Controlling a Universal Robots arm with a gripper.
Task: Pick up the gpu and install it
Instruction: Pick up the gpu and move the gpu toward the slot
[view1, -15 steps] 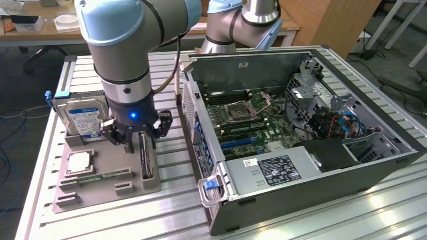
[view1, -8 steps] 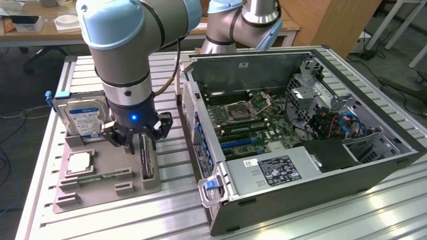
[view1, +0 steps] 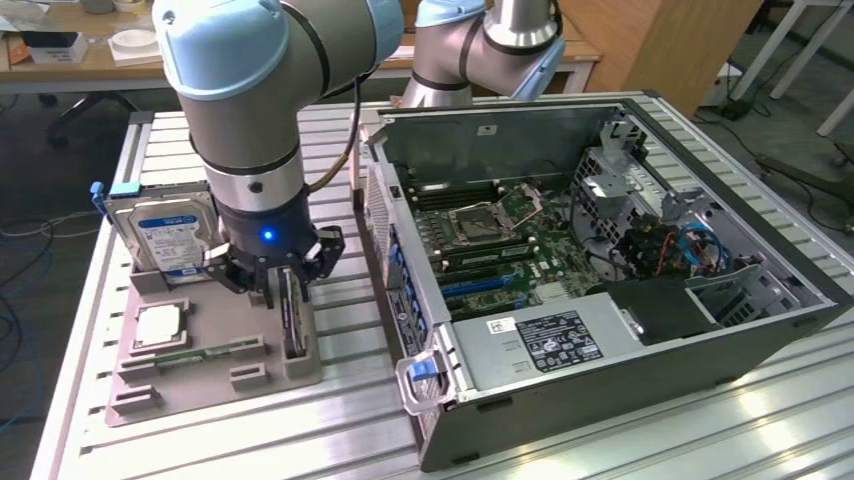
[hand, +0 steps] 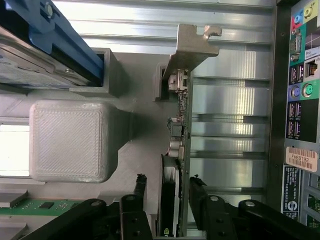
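The open tool straddles the gpu, which stands on edge in the tray on the worktop.

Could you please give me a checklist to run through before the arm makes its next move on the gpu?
1. Jaws open: ok.
2. Jaws straddle the gpu, one on each side: ok.
3. Jaws gripping the gpu: not ok, gaps show on both sides.
4. gpu standing on edge in the grey tray: ok.
5. Computer case open, motherboard exposed: ok.
6. gpu free to lift out of the tray: cannot tell.
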